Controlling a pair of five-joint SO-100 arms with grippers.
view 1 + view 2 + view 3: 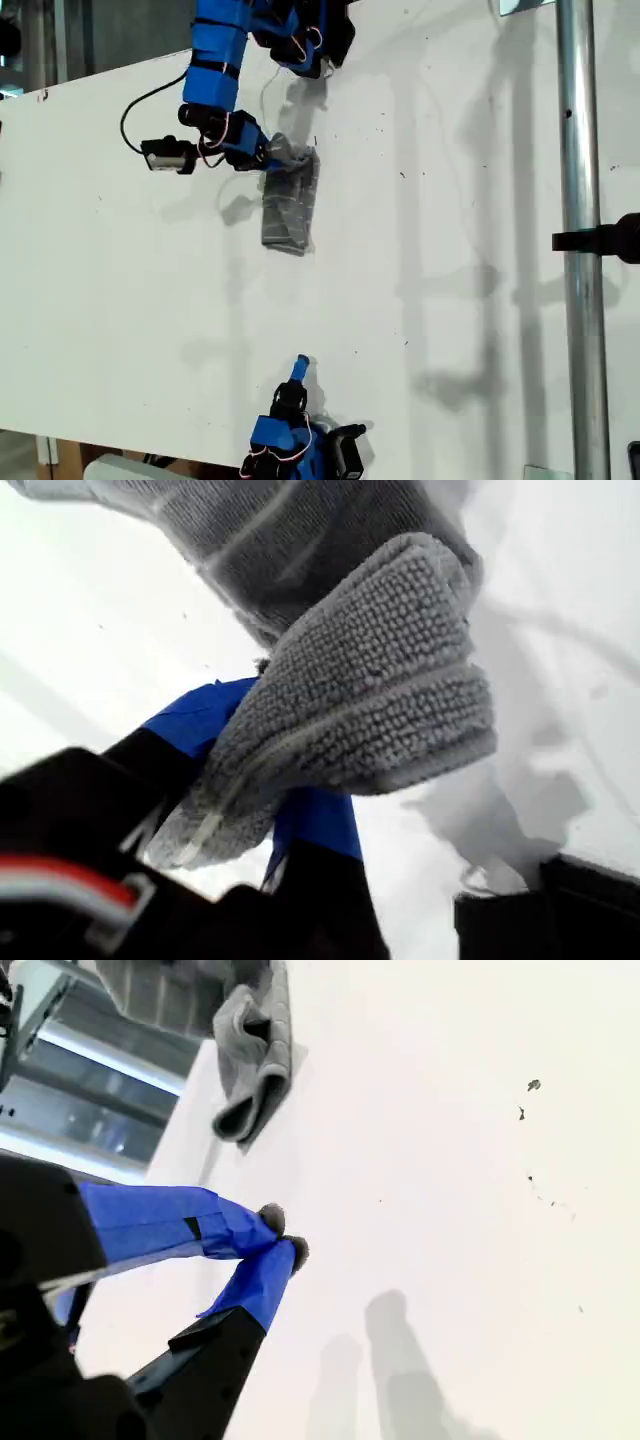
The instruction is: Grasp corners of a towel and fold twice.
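on the white table (450,300) in the exterior view, the towel (290,205) lies folded into a narrow grey bundle near the upper middle. the first gripper (268,155) on the blue arm reaching in from the top pinches the bundle's top end, which is bunched and a bit raised. the second gripper (298,368) sits well apart from the towel, at the bottom edge of the exterior view, nothing between its tips. a metal pole (580,240) stands on the exterior view's right.

first wrist view: towel (370,670) fills the frame, a thick folded flap with pale stripes draped over the blue fingers (200,715). the first gripper (260,780) is clamped on the fabric. which of the corners is caught cannot be told. white table (80,660) behind.

second wrist view: second gripper (285,1235) holds nothing, tips almost meeting, touching or a sliver apart, cannot tell which. the blue fingers (170,1222) hover over bare table (450,1210). folded towel (255,1055) lies far off, layers curled at the end.
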